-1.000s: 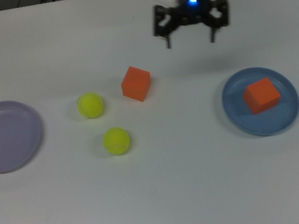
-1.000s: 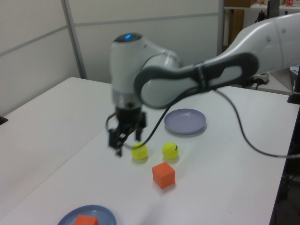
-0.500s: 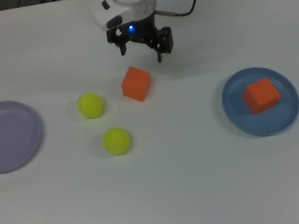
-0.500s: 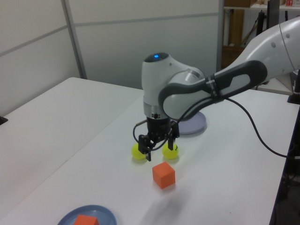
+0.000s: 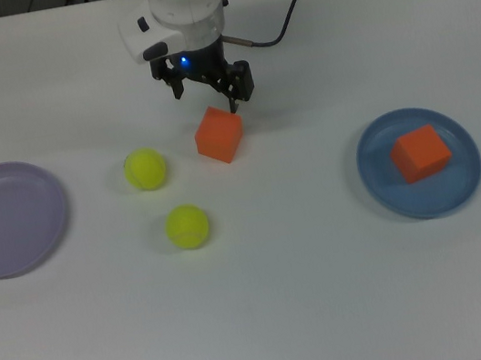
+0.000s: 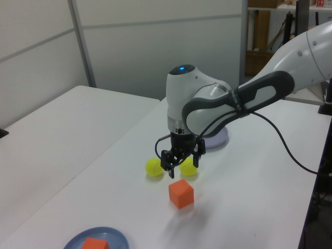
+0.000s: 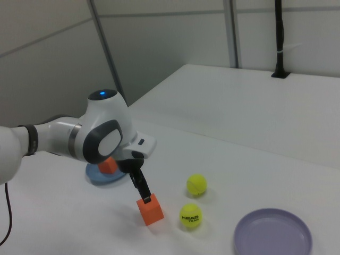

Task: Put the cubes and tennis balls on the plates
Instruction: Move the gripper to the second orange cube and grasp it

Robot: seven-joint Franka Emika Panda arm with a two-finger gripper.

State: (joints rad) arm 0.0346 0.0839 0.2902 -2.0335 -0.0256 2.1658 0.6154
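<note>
The end effector hangs low over the counter, its two fingers spread wide and holding nothing, tips pointing down just above and beside the loose orange cube. Half a second ago it was a little further toward the top view's right, and a second ago it was high near the blue plate; it has swung across toward the top view's left and dropped. In the left view the end effector sits just above the loose orange cube, not yet around it; in the right view one finger appears to reach the cube's top corner, though I cannot tell whether it touches.

Further out, the two tennis balls lie on the bare counter to the top view's left of the cube, near each other but apart. The lavender plate at the top view's far left holds nothing. The blue plate at the top view's right already carries the other orange cube.

The shift suggests the arm is lining up to grasp the loose cube next. By my reckoning one of four objects is placed; the fingers likely need to centre over the cube and descend before closing.
</note>
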